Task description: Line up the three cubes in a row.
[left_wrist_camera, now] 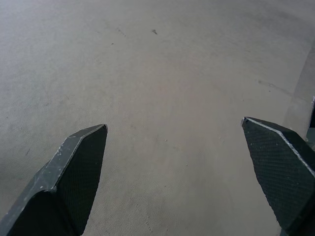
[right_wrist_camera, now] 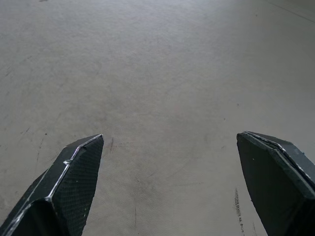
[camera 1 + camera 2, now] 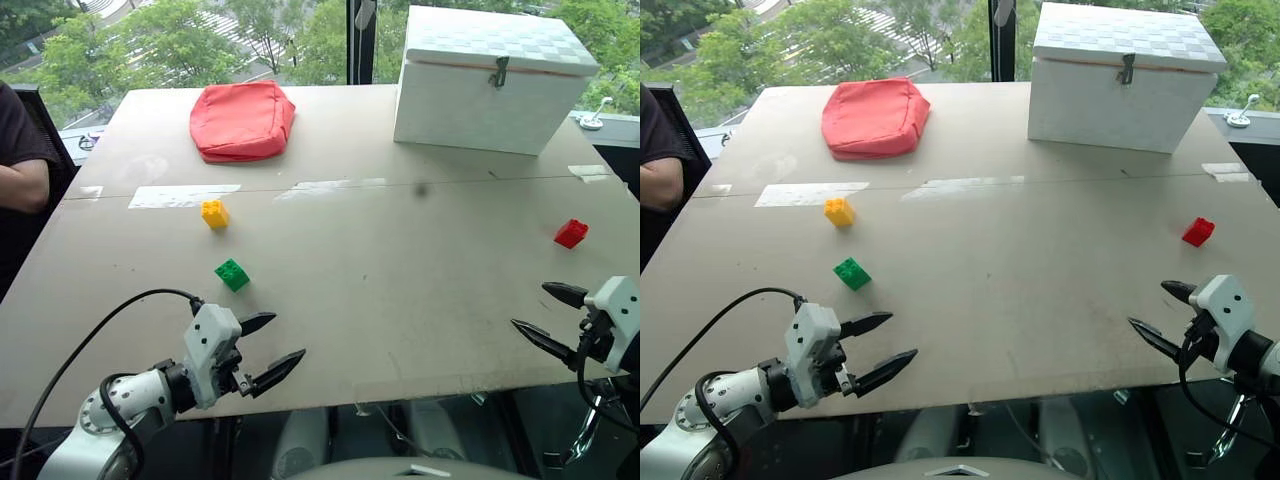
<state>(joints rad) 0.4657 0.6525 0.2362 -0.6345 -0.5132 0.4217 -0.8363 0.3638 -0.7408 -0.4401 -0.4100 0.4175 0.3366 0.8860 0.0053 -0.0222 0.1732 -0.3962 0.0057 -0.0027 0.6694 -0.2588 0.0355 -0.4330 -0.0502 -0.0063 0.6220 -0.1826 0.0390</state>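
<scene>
Three small studded cubes lie apart on the grey table (image 3: pixel 400 290). The yellow cube (image 3: pixel 214 213) sits left of centre, and the green cube (image 3: pixel 232 274) lies a little nearer and slightly to its right. Far off on the right side rests the red cube (image 3: pixel 571 233). My left gripper (image 3: pixel 283 340) hovers open over the near edge, below the green cube, holding nothing. At the near right, my right gripper (image 3: pixel 532 310) is also open and empty, a short way nearer than the red cube. Both wrist views show spread fingers (image 1: pixel 78 167) (image 2: pixel 74 172) over bare tabletop.
A big red cushion (image 3: pixel 241 120) lies at the far left of the table and a large white box (image 3: pixel 490 85) stands at the far right. A person's arm (image 3: pixel 22 180) rests by the left edge. Strips of tape (image 3: pixel 182 195) run along the table's seam.
</scene>
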